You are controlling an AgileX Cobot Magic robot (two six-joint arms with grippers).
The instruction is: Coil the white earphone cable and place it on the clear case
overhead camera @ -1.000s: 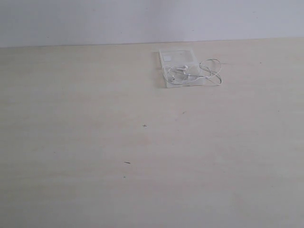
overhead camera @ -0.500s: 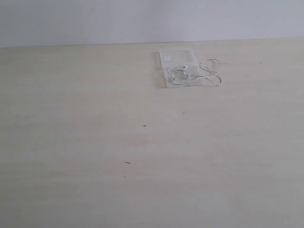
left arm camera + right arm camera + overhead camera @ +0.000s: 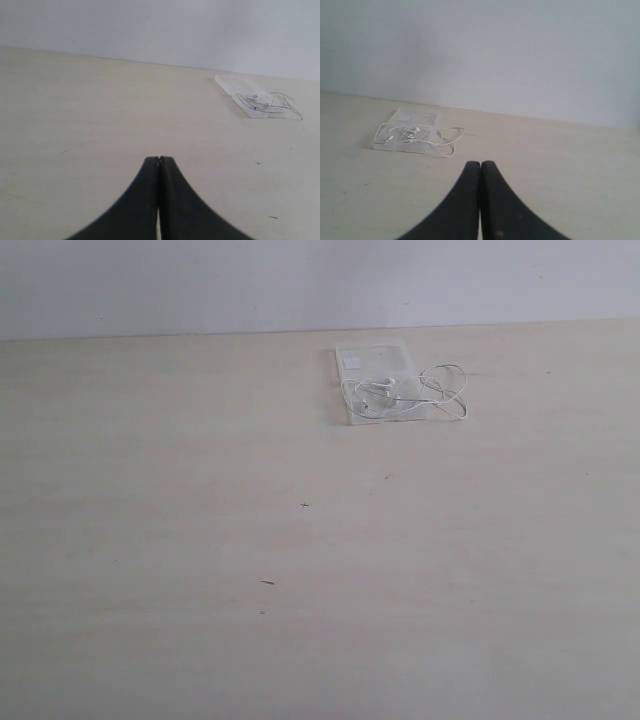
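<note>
thin white earphone cable (image 3: 383, 386) lies looped on the flat clear plastic case (image 3: 372, 358) (one loop overhangs the pale table (image 3: 300, 540)); black left gripper (image 3: 158, 161) and right gripper (image 3: 480, 165) are pinched closed, empty.

Pale wood-grain table (image 3: 200, 540), plain white wall (image 3: 200, 285), even light

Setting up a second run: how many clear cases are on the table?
1. The clear case lies far back on the table, white earphone cable draped partly over it; none seems hidden.
</note>
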